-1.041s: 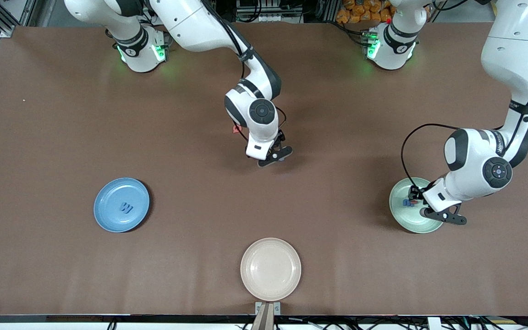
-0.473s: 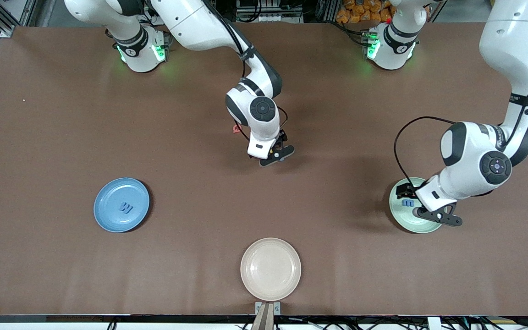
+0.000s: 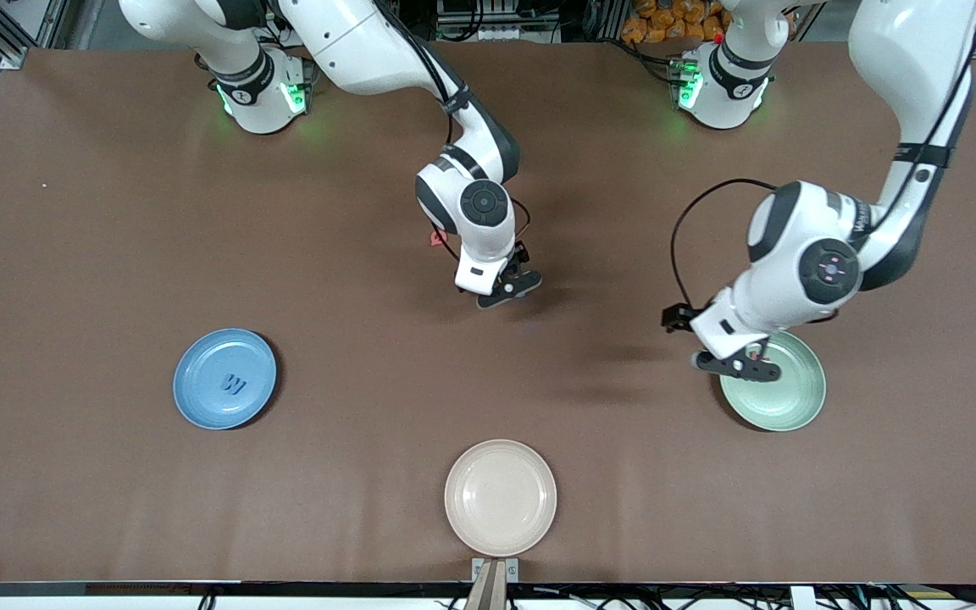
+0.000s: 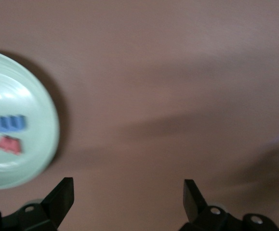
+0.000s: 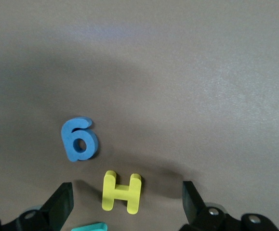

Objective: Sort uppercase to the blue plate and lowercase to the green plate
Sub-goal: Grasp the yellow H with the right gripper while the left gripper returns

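Tabletop [image 5: 216, 72]: yellow H [image 5: 122, 192] wrist-only.

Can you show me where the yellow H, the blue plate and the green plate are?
yellow H [image 5: 122, 192]: right wrist view, on its crossbar.
blue plate [image 3: 200, 398]: front view, on its bare floor.
green plate [image 3: 784, 398]: front view, on its bare floor.

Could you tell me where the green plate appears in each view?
Front view: green plate at the left arm's end, partly under the left gripper.
Left wrist view: green plate beside the open left gripper, two letters in it.
Right wrist view: not in it.
Shared landmark: the left gripper.
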{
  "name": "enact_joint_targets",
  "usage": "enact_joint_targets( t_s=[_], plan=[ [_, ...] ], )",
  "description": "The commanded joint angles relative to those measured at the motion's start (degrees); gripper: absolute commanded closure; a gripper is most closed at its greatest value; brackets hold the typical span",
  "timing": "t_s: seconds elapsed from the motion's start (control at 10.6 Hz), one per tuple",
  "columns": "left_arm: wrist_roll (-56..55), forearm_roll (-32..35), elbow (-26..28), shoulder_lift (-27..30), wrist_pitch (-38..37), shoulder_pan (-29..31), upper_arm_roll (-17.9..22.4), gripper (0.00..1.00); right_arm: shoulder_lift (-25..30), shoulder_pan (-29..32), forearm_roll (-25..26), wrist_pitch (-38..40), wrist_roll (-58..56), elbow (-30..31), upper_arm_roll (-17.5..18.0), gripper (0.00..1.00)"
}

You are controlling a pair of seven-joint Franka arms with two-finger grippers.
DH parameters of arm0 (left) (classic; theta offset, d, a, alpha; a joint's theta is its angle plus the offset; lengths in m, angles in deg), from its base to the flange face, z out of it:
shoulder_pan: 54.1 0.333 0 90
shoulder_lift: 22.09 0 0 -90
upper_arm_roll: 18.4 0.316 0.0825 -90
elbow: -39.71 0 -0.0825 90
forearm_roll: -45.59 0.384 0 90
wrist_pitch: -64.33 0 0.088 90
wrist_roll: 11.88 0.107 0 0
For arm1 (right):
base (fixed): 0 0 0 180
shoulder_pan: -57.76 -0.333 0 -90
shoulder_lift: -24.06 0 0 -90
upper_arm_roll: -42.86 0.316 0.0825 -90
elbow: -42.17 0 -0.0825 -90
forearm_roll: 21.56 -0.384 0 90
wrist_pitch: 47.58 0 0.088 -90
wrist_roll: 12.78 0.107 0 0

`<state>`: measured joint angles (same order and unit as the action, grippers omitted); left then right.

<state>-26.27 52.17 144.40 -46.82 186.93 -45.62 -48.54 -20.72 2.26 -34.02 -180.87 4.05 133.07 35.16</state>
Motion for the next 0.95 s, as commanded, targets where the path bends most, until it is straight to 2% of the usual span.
enact_joint_targets(
  t_s=[0.0, 0.09, 0.19, 0.38, 0.66, 0.76, 0.85],
  plan=[
    [-9.1, 0.9, 2.4, 1.2, -0.2, -0.4, -4.9, 0.0, 0.6, -0.7, -0.4, -0.4, 1.7, 0.9, -0.3, 0.17],
    [-13.7, 0.9, 2.4, 1.0, -0.2, -3.4, -5.4, 0.0, 0.6, -0.7, -0.4, -0.3, 1.7, 0.9, -0.3, 0.76],
    [-17.8, 1.0, 2.4, 0.8, 0.3, -7.6, -5.4, 0.0, 0.6, -0.7, -0.4, -0.3, 1.7, 0.9, -0.3, 1.0],
    [-23.2, 1.0, 1.9, 0.0, 1.2, -12.1, -5.3, 0.0, 0.7, -0.5, -0.5, -0.1, 1.7, 0.9, -0.3, 1.0],
    [-22.6, 1.1, 1.7, 0.2, 1.2, -11.6, -5.4, 0.0, 2.1, 1.3, -0.5, 0.8, 3.6, 0.8, -0.4, 1.0],
    [-22.6, 1.1, 1.6, 0.2, 1.2, -11.6, -5.4, 0.0, 3.0, 2.3, -0.5, 2.9, 4.5, 0.6, -1.3, 1.0],
    [-22.6, 2.4, 1.6, 0.1, 1.2, -11.3, -5.4, 0.0, 4.0, 2.4, -0.5, 6.3, 4.3, 0.4, -4.8, 1.0]
  ],
)
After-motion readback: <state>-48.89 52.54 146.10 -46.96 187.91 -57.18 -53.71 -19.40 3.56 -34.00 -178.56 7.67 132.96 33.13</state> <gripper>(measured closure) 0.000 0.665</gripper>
